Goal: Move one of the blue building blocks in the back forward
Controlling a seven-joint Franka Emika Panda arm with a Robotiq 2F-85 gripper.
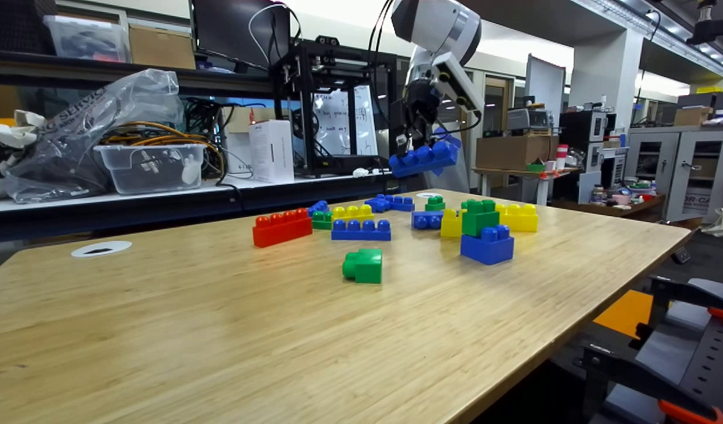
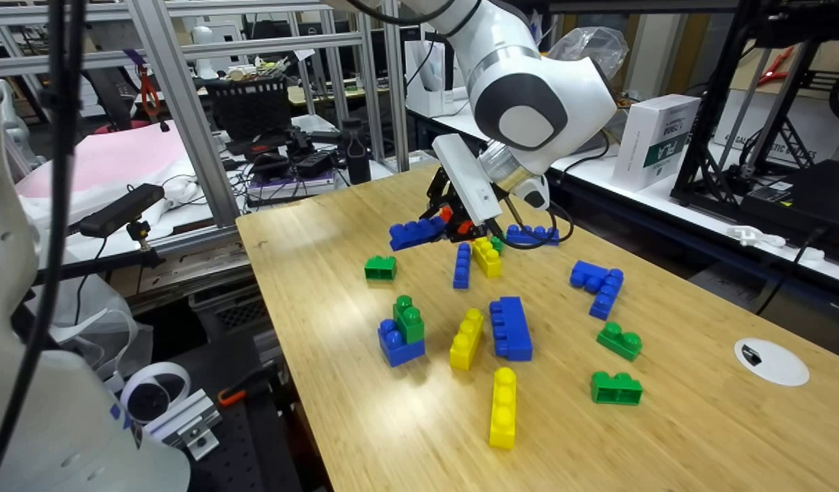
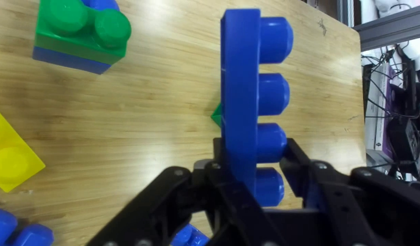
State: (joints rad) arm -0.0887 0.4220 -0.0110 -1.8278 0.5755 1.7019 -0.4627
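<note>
My gripper [image 1: 420, 142] is shut on a long blue brick [image 1: 426, 160] with a row of studs and holds it well above the table. In an exterior view the brick [image 2: 414, 234] sticks out from the gripper [image 2: 448, 225]. In the wrist view the fingers [image 3: 254, 150] press on the brick's base and on a stud of the brick [image 3: 240, 82]. A shorter-looking blue building block [image 2: 585, 275] lies against another blue brick [image 2: 607, 295]. A long flat blue brick [image 2: 462, 265] and a chunky blue block [image 2: 514, 329] also lie on the table.
A green brick [image 1: 364, 266] lies alone; the held brick mostly hides it in the wrist view [image 3: 217, 115]. A green brick [image 2: 408, 321] sits on a blue block [image 2: 400, 352]. Yellow bricks [image 2: 503, 410], a red brick [image 1: 282, 228] and another blue brick [image 2: 532, 236] lie around.
</note>
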